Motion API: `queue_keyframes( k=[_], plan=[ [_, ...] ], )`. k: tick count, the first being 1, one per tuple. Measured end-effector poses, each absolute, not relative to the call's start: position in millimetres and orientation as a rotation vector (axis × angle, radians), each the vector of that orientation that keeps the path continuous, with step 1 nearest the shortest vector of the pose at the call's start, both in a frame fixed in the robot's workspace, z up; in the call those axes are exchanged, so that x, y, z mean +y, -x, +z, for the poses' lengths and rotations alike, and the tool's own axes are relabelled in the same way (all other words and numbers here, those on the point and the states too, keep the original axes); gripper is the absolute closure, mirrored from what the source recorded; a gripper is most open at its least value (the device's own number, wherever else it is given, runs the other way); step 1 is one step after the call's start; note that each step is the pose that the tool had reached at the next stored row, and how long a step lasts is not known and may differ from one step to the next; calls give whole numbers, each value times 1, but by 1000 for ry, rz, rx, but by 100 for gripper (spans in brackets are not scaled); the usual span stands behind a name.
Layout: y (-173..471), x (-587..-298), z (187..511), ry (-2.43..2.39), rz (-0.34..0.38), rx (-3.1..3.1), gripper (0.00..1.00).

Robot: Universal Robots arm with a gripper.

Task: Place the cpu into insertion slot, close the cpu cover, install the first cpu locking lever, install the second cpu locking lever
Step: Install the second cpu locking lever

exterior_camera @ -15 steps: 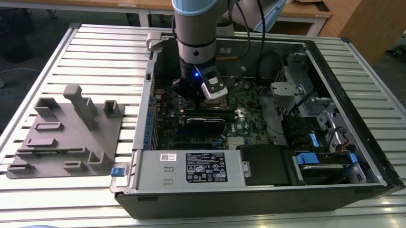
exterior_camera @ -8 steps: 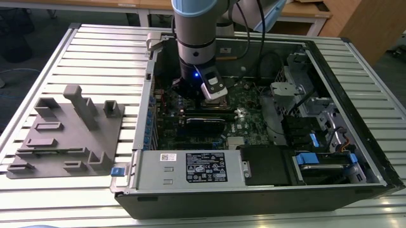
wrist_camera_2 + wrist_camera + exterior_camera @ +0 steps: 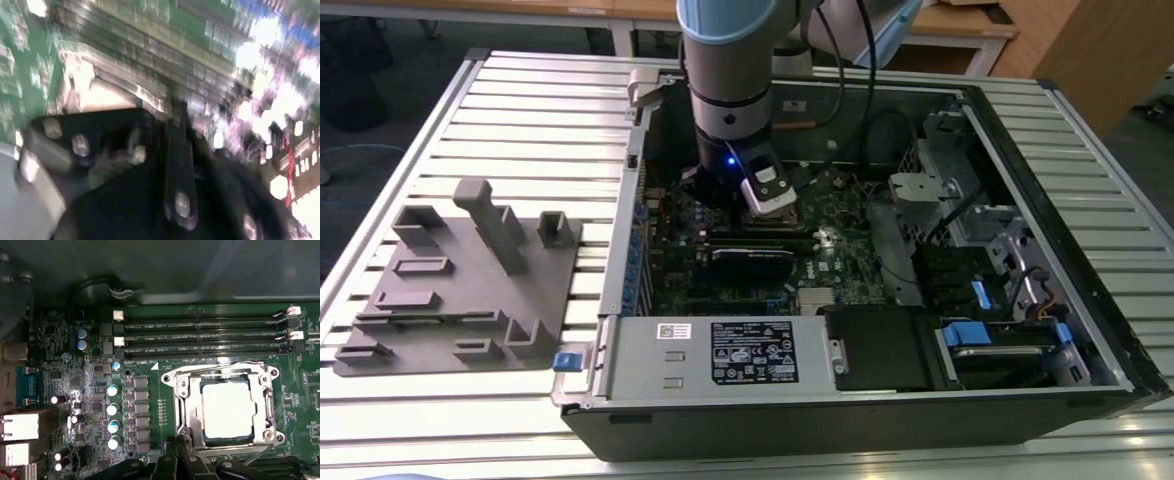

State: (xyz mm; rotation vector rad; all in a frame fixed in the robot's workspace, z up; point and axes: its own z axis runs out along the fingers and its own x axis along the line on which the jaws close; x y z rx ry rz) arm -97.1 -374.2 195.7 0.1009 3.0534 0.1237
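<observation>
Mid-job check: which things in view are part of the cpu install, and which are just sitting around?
Job:
cpu, seated in the insertion slot
cpu cover, closed
gripper

Lying about:
grey fixture block
memory slots
power supply

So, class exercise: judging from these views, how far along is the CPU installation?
Done: the cpu sits in the insertion slot, and the cpu cover appears to lie closed around it in the first wrist view. In hand: the arm's hand hovers at the socket's edge. Left: whether either locking lever is latched cannot be told; a thin lever pokes out near the corner.

open room above cpu (image 3: 227,409), memory slots (image 3: 200,335) beside
</observation>
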Motion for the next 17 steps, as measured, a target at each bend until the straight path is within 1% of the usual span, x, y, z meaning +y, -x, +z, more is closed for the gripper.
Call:
queue_keyframes(
  k=[6,17],
  plan=[
    [97,-374,201,-101,127,3053,89],
    [97,-374,250,-101,126,3053,89]
  ],
)
